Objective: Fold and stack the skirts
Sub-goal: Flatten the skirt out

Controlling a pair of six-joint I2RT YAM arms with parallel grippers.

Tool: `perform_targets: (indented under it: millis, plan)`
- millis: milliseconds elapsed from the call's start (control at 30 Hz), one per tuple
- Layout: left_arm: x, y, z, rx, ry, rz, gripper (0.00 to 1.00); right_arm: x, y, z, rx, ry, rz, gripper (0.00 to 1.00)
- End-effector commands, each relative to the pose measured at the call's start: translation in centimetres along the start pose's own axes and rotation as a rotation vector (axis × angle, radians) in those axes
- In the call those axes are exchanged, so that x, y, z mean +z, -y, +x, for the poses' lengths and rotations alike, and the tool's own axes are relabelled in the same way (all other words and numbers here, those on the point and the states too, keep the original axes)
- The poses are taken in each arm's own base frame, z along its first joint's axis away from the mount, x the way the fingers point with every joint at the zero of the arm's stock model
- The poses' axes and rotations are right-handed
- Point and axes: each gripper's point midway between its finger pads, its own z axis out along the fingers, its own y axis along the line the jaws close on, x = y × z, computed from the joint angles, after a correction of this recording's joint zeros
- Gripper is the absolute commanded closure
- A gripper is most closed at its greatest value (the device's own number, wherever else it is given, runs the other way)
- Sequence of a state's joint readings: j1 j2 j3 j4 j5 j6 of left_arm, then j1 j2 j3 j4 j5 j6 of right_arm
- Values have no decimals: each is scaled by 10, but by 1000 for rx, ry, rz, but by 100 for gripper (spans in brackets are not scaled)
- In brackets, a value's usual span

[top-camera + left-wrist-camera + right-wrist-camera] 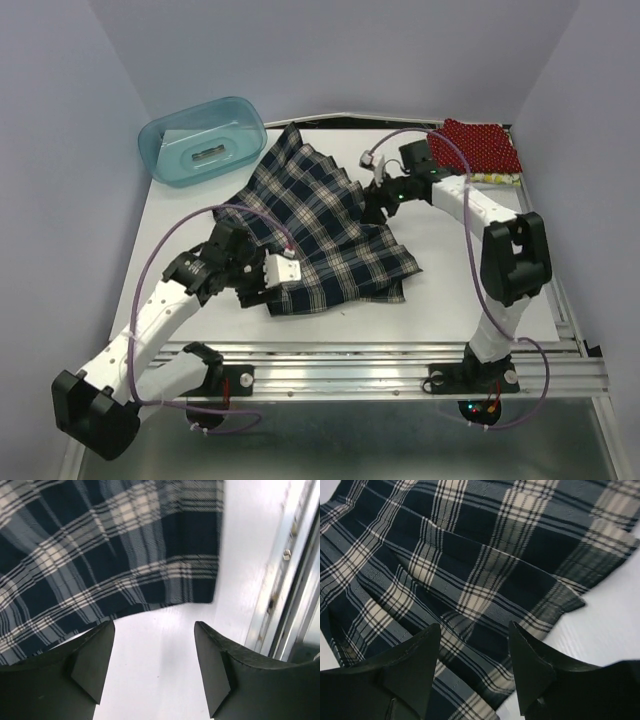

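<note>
Pleated navy-and-white plaid skirt (pixel 320 225) spread across mid-table, far corner close to the teal plastic tub (pixel 200 140) at far left. Red white-dotted skirt (pixel 480 145) at the far right corner, atop a yellowish patterned one (pixel 497 179). Left gripper (pixel 153 630) with jaws parted over bare white table (pixel 240 555), just short of the plaid hem's near corner, gripping nothing. Right gripper (pixel 475 630) likewise parted, above the pleats by the plaid skirt's right edge, nothing pinched.
</note>
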State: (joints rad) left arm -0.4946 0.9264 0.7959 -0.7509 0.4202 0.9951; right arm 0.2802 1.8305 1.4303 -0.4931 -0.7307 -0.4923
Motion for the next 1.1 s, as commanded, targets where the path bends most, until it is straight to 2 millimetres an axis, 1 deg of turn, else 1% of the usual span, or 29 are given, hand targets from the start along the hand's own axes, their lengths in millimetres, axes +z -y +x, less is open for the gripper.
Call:
perform_targets:
  millis: [0,33,67,100,133,167,233,267,300,333,367,400,433,467,533,567,600,633,667,700,733,767,800,833,867,967,1000,1033,1067]
  plan:
    - [-4,-57,-26,-262,84,-155,25,32,6,-1,-16,-53,24,39]
    - [-6,-71,-28,-312,101,-170,26,40,7,3,-2,-70,17,40]
    - [-2,-88,-9,-437,94,-160,28,53,9,12,11,-100,14,41]
    - [-8,-109,-10,-520,119,-196,30,57,11,19,26,-117,14,41]
    - [-7,-121,0,-587,113,-206,34,63,9,27,38,-140,10,42]
    - [0,-134,20,-677,88,-203,35,67,15,41,56,-181,35,43]
    - [-2,-160,29,-731,89,-253,36,68,17,61,67,-240,46,45]
    - [7,-166,39,-775,60,-253,37,65,18,76,76,-289,67,46]
    - [7,-176,43,-774,41,-284,39,63,15,81,51,-312,73,46]
    - [11,-180,47,-780,28,-285,39,60,10,101,60,-359,71,46]
    - [22,-182,57,-800,-6,-269,39,54,8,111,59,-395,80,47]
    - [24,-189,56,-798,-3,-268,40,46,3,113,39,-404,76,47]
    - [30,-191,58,-803,-5,-251,41,43,-6,119,28,-425,60,47]
    - [45,-189,63,-813,-18,-206,44,38,-23,138,41,-477,21,47]
    - [58,-198,57,-810,-9,-191,44,31,-42,143,29,-492,-9,48]
    - [75,-196,64,-833,-36,-157,45,26,-58,158,48,-528,-47,49]
    - [80,-205,59,-838,-29,-159,45,24,-68,162,51,-539,-72,49]
    - [90,-205,59,-845,-37,-138,45,21,-78,164,54,-546,-94,49]
    - [101,-203,51,-833,-42,-109,46,19,-91,161,40,-538,-121,49]
    - [119,-194,57,-854,-76,-59,47,15,-109,166,65,-542,-177,49]
    - [136,-193,48,-836,-81,-23,47,10,-120,161,59,-528,-201,49]
    - [146,-190,44,-825,-88,-3,47,10,-134,155,68,-500,-256,48]
    - [154,-188,37,-810,-96,10,47,7,-142,149,78,-474,-282,47]
    - [162,-190,28,-787,-93,20,47,5,-147,140,80,-446,-304,45]
    - [177,-180,16,-764,-97,62,48,0,-157,124,94,-398,-343,44]
    - [185,-182,-8,-721,-50,105,48,-5,-154,78,49,-297,-324,42]
    - [179,-187,-17,-711,-15,102,47,-11,-145,60,42,-252,-281,41]
    - [172,-195,-21,-698,4,83,46,-17,-133,34,13,-193,-237,41]
    - [157,-203,-32,-677,51,70,45,-21,-117,17,-6,-149,-179,41]
